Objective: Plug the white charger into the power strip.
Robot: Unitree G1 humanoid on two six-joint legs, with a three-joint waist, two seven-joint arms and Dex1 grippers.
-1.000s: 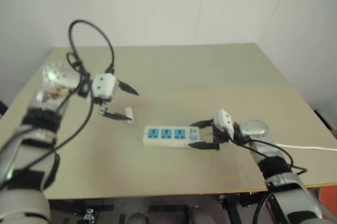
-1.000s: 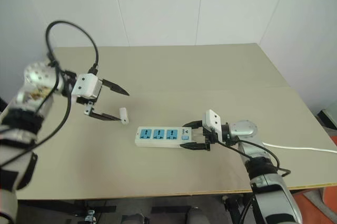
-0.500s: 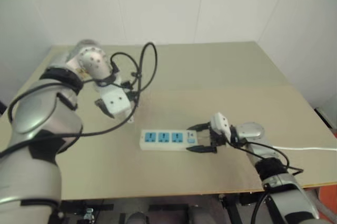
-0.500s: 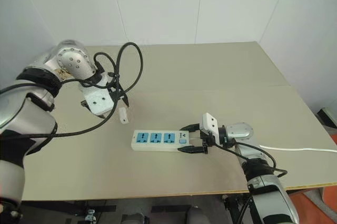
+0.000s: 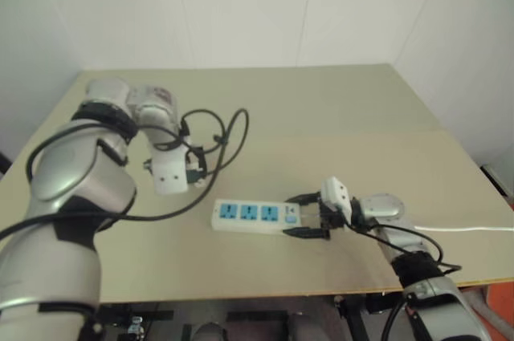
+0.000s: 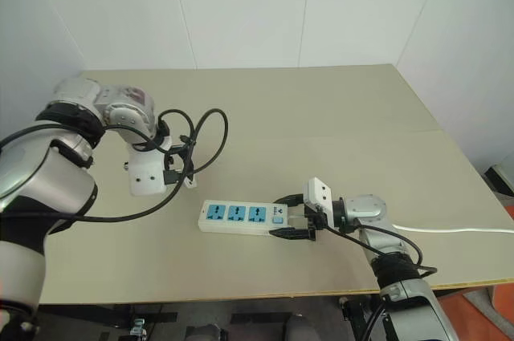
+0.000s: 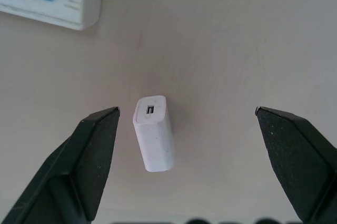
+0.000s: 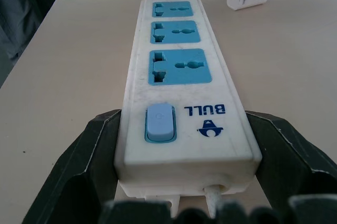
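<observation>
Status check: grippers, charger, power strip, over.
Left gripper open above the white charger, which lies loose on the table. Right gripper clamps the power strip at its switch end. Sockets unobstructed.

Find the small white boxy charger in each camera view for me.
Left eye view: small white boxy charger hidden under the left gripper.
Right eye view: possibly a white sliver at that gripper's edge.
Left wrist view: lying between the open fingers.
Right wrist view: beyond the long white power strip's far end.
Shared landmark: that blue-socketed strip.
</observation>
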